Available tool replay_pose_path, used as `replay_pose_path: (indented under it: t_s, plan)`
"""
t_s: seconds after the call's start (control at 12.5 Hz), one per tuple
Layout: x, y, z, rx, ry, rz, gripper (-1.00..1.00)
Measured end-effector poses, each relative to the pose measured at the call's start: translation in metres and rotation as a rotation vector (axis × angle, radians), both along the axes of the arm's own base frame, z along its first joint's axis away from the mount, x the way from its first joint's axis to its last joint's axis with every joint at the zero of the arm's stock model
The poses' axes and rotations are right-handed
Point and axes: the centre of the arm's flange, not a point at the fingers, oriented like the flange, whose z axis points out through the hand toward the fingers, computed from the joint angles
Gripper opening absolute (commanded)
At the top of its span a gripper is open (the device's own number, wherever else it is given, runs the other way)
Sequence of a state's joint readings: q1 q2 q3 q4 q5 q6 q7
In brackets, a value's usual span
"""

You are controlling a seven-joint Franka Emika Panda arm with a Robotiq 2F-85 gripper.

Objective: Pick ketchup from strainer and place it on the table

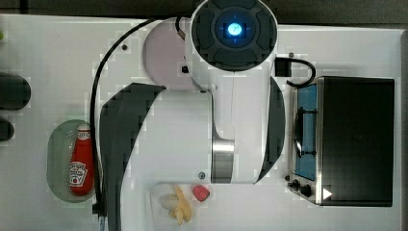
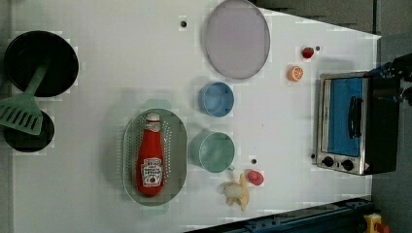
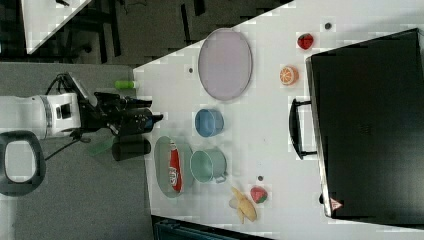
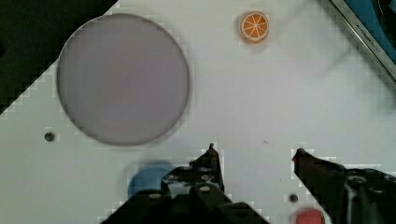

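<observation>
Wrist view gives me the gripper (image 4: 254, 150) with its fingers apart and nothing between them, above bare table (image 4: 261, 93) near the plate (image 4: 123, 78) and orange slice (image 4: 254, 26). On the left view I see the ketchup (image 2: 150, 158) lying flat inside the strainer (image 2: 178, 145), cap toward the picture's top. A green mug (image 2: 212, 152) stands just beside the strainer, on the left view's right.
</observation>
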State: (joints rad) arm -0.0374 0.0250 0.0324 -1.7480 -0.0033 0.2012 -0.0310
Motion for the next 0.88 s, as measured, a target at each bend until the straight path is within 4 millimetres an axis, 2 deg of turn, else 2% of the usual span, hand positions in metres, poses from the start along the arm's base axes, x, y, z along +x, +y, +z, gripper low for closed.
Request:
replay_pose_path:
  t_s: [0.16,0.24,0.4,0.48,0.64,0.88]
  plan:
    - [-0.036,0.009,-0.008,0.030,0.093,-0.001,0.81]
    - [-0.050,0.016,-0.004,0.023,0.099,0.009,1.00]
    - [-0.059,0.041,0.013,0.009,0.063,0.053,1.00]
    - [-0.059,0.061,0.019,0.003,0.041,0.089,1.00]
    - [-0.062,0.117,0.013,-0.006,0.045,0.194,1.00]
    - [-0.083,0.224,-0.020,0.008,0.104,0.395,1.00]
